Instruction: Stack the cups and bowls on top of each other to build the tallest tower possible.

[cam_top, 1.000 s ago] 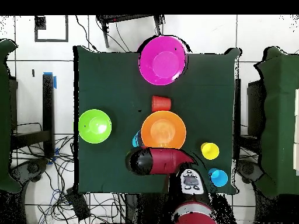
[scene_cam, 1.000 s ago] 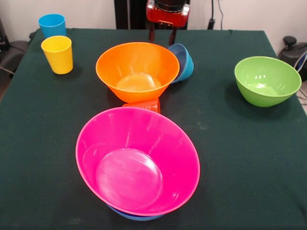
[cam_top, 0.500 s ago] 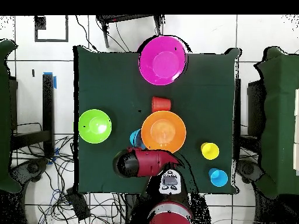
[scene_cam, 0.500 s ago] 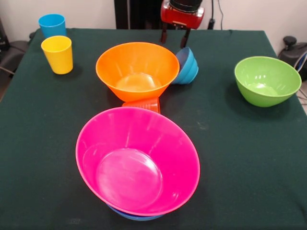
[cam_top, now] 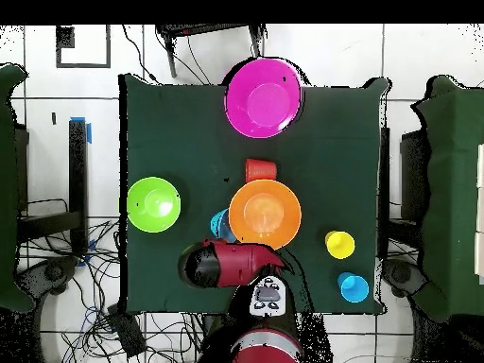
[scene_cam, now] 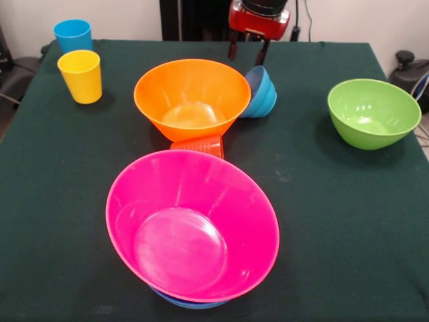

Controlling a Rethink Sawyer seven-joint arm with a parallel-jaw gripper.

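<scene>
Front view first: end effector [scene_cam: 248, 51] up at the far edge of the green-clothed desk [scene_cam: 322, 201], two dark fingers [scene_cam: 233, 50] spread apart, gripping nothing, hanging just above and behind the small blue bowl [scene_cam: 261, 92]. That blue bowl tipped on its side, ridged, leaning against the right flank of the big orange bowl [scene_cam: 192, 97]. Orange-red ribbed cup [scene_cam: 199, 145] tucked close in front of the orange bowl, only its upper part showing over the pink rim. Closest to the camera, the tower: large pink bowl [scene_cam: 192, 225] sitting tilted over a blue bowl [scene_cam: 191, 303], just a sliver of blue rim peeking out underneath. Green bowl [scene_cam: 373, 112] off alone on the right, upright, well apart from the rest. Yellow cup [scene_cam: 80, 76] and sky blue cup [scene_cam: 72, 35] upright at the far left corner, near each other.

Now from overhead: red and black arm [cam_top: 232, 263] stretched across the bottom edge of the desk, just below the orange bowl [cam_top: 265, 213]. Sliver of the small blue bowl [cam_top: 219, 225] wedged against the orange bowl's left side. Pink bowl [cam_top: 264, 97] at the top edge, orange-red cup [cam_top: 261, 169] between it and the orange bowl. Green bowl [cam_top: 153, 203] left, yellow cup [cam_top: 339, 245] and sky blue cup [cam_top: 354, 287] lower right.
</scene>
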